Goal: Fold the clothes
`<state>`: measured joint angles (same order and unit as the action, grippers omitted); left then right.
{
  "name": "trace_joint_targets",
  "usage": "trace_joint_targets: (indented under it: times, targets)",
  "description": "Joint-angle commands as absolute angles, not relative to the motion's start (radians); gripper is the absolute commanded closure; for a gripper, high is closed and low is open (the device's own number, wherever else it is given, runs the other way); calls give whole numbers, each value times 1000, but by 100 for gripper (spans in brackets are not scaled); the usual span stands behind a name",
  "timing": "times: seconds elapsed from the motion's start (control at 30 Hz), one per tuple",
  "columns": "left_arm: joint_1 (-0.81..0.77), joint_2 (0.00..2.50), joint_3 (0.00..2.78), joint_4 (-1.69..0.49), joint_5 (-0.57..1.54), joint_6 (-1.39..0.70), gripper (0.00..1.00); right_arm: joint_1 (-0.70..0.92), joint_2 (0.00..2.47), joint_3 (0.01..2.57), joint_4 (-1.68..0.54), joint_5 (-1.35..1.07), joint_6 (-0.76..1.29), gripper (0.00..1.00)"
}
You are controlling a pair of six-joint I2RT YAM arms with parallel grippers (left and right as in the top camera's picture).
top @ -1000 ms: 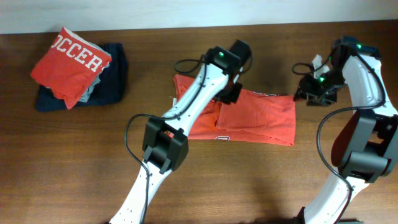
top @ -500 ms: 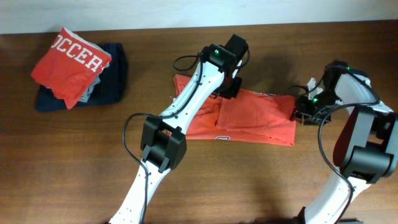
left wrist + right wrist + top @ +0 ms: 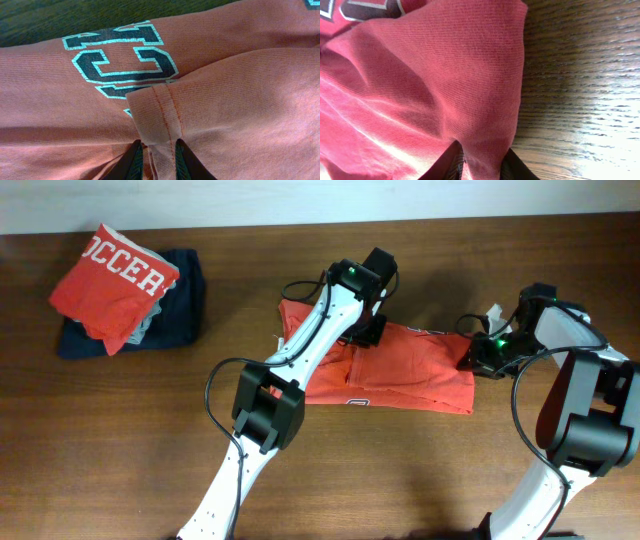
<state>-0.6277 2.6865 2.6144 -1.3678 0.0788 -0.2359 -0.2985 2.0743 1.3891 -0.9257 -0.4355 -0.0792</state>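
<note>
The clothes in hand are a coral-red T-shirt (image 3: 410, 370), lying partly folded in the middle of the wooden table. In the left wrist view its dark, pale-outlined lettering (image 3: 122, 55) shows above a folded-over sleeve hem (image 3: 155, 112). My left gripper (image 3: 367, 332) (image 3: 156, 157) is at the shirt's top edge, part open over that hem. My right gripper (image 3: 472, 362) (image 3: 481, 162) is at the shirt's right edge, and a fold of red cloth (image 3: 485, 100) is between its closing fingers.
At the far left a folded red shirt with white lettering (image 3: 112, 275) lies on a dark navy folded garment (image 3: 180, 315). Bare wood (image 3: 580, 75) lies right of the shirt's edge. The table's back edge meets a white wall.
My right gripper has come down and left from beside the shirt onto its right edge and is closing on the cloth. The left gripper has come down a little over the hem and barely shifted sideways.
</note>
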Motion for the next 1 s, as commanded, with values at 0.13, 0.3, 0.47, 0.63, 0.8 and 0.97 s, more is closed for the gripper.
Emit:
trace_joint_targets:
  times: [0.13,0.3,0.47,0.63,0.8,0.97]
  targets:
    - [-631,2721,2628,-1369,90,-231,78,-295,2067,1379,-925,-461,-79,74]
    - [-631,2720,2648,-1372,90,-230,94,-295,2067,1379,-920,-460,-79,96]
    - [-620,2720,2779,-1446,90,-230,94,-331,2067,1411,-906,-461,-79,96]
    - [-578,2720,2970,-1507,90,-231,91,-376,2067,1477,-958,-453,-101,96]
    - [-504,2696,3139,-1588,136,-231,83,-437,2067,1518,-1005,-381,-145,96]
    - [-448,2657,3139,-1584,344,-231,84,-493,2067,1544,-1034,-381,-176,96]
